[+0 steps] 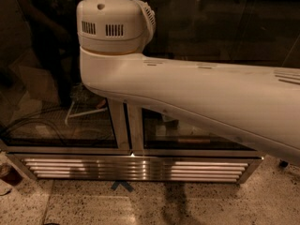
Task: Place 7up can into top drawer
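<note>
My white arm link (201,97) crosses the camera view from the right edge to a round vented joint housing (115,25) at the upper left. My gripper is out of view, hidden behind the joint housing. The 7up can and the top drawer are also out of view.
Behind the arm stands a low glass-fronted cabinet (61,121) with a pale centre post (125,125) and a slatted metal grille (136,168) along its base. Below it lies speckled floor (211,205) with a blue tape mark (122,186). A dark object (7,175) sits at the left edge.
</note>
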You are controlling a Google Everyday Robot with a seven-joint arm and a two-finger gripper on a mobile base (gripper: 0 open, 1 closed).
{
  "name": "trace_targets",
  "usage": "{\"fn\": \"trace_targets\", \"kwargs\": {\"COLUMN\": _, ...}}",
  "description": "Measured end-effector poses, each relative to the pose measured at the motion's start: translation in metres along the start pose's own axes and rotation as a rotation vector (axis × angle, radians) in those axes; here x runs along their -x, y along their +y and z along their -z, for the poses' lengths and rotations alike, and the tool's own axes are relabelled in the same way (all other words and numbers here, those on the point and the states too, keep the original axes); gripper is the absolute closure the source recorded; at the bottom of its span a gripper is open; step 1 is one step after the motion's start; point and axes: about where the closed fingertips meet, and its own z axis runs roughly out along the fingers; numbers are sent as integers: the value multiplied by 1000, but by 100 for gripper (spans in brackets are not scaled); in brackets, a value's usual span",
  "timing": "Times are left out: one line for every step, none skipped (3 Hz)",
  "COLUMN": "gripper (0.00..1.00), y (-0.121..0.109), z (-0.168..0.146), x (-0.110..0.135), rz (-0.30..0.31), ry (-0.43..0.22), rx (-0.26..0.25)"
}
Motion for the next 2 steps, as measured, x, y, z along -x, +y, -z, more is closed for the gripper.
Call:
{"fn": "trace_targets", "kwargs": {"gripper": 38, "y": 0, "z": 0, "x": 0, "rz": 0, "ry": 0, "rx": 0}}
{"fn": "trace_targets", "kwargs": {"gripper": 51, "y": 0, "z": 0, "x": 0, "rz": 0, "ry": 0, "rx": 0}}
